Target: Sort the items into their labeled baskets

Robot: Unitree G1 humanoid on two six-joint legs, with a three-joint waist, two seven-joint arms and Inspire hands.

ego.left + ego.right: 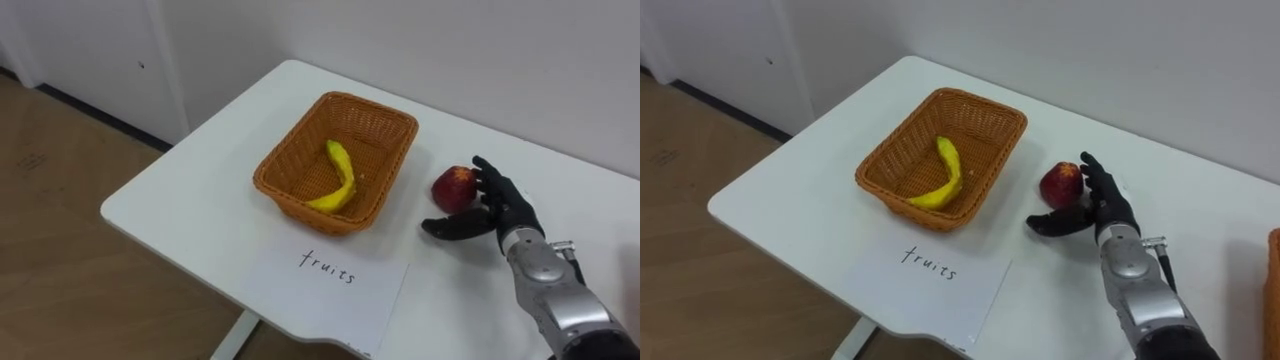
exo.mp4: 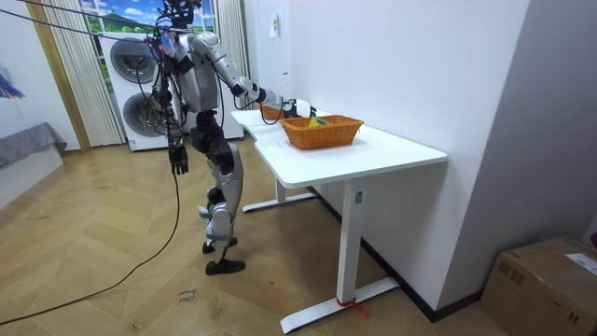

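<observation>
A red apple (image 1: pixel 453 186) lies on the white table (image 1: pixel 190 190), just right of a brown wicker basket (image 1: pixel 290 200). Inside the basket lies a yellow banana (image 1: pixel 342 180). My right hand (image 1: pixel 510 210) rests open beside the apple, its fingers standing along the apple's right side and the thumb stretched out in front of it. My left hand (image 2: pixel 177 161) hangs at my side, away from the table, in the room view.
A handwritten paper sheet (image 1: pixel 325 285) lies in front of the basket at the near edge. A sliver of a second wicker basket (image 1: pixel 1275 290) shows at the far right. I stand at the table's long side; washing machines (image 2: pixel 135 65) are behind me.
</observation>
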